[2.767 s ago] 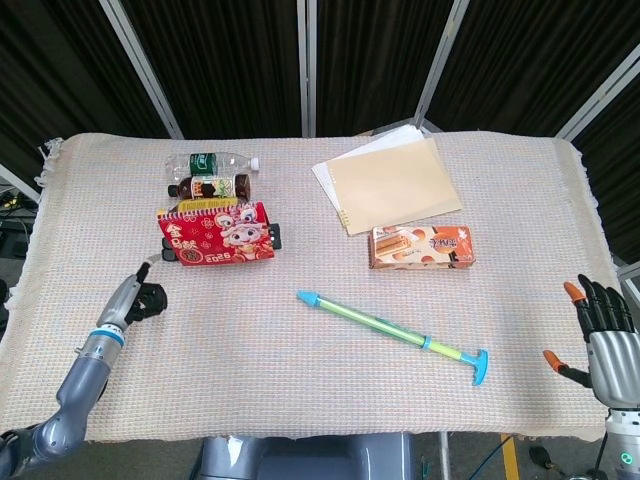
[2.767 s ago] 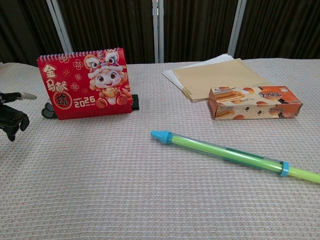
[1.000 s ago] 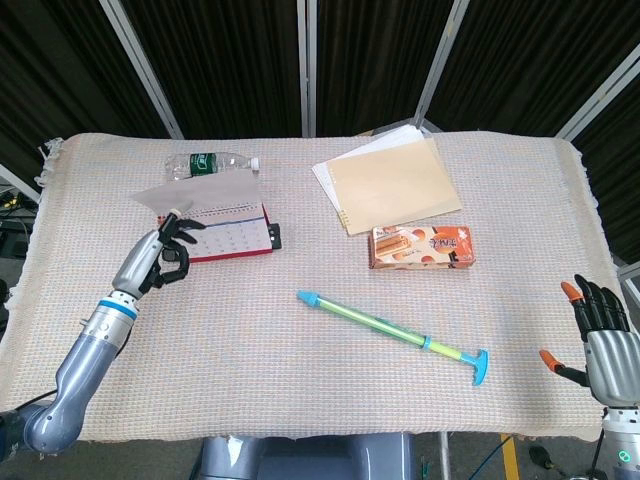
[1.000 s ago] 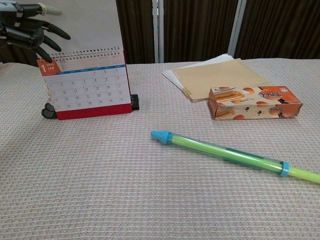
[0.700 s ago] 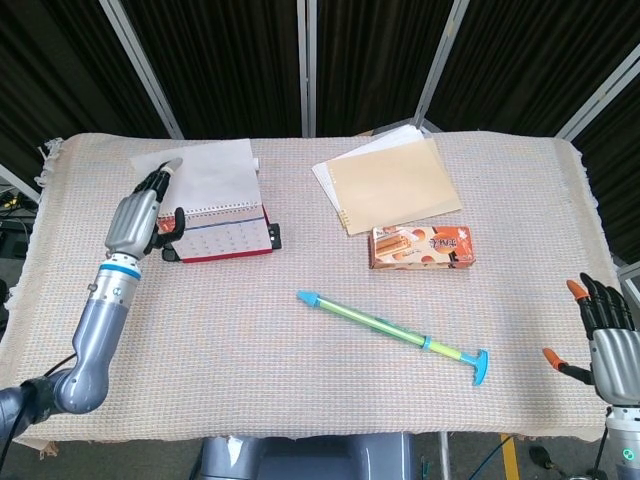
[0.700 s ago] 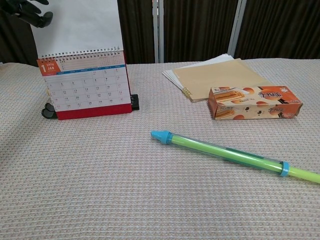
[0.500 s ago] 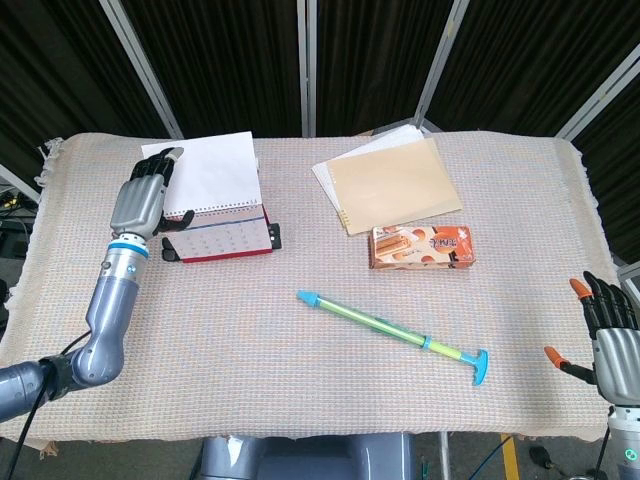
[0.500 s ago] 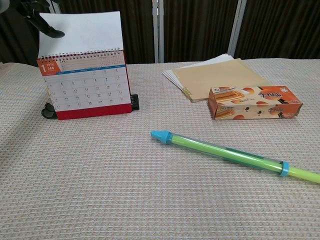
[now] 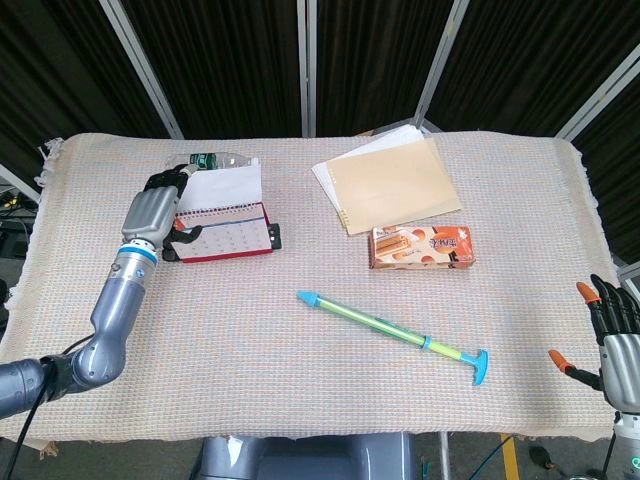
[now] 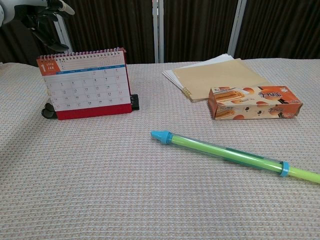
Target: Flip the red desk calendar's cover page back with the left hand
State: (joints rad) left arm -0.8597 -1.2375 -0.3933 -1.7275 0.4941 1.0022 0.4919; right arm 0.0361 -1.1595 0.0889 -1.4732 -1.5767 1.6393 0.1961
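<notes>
The red desk calendar point(image 9: 222, 238) stands at the back left of the cloth and shows its January page point(image 10: 87, 87) toward the chest camera. Its cover page point(image 9: 220, 187) is turned over the spiral, white back up, and slopes down behind the calendar. My left hand point(image 9: 155, 208) is at the cover's left edge, fingers open and no longer holding it; the chest view shows the left hand point(image 10: 45, 22) above the calendar's top left corner. My right hand point(image 9: 612, 338) hangs at the table's front right edge, fingers spread and holding nothing.
A plastic bottle point(image 9: 215, 158) lies just behind the calendar. Tan notebook and papers point(image 9: 395, 185) sit at the back middle, with a snack box point(image 9: 422, 246) in front of them. A green and blue pen-like tube point(image 9: 390, 325) lies diagonally mid-table. A black clip point(image 9: 274, 237) pokes out beside the calendar.
The left hand rose from the table, lifted the red cover up over the spiral and has carried it down behind the calendar; the cover now lies lower and the January page shows.
</notes>
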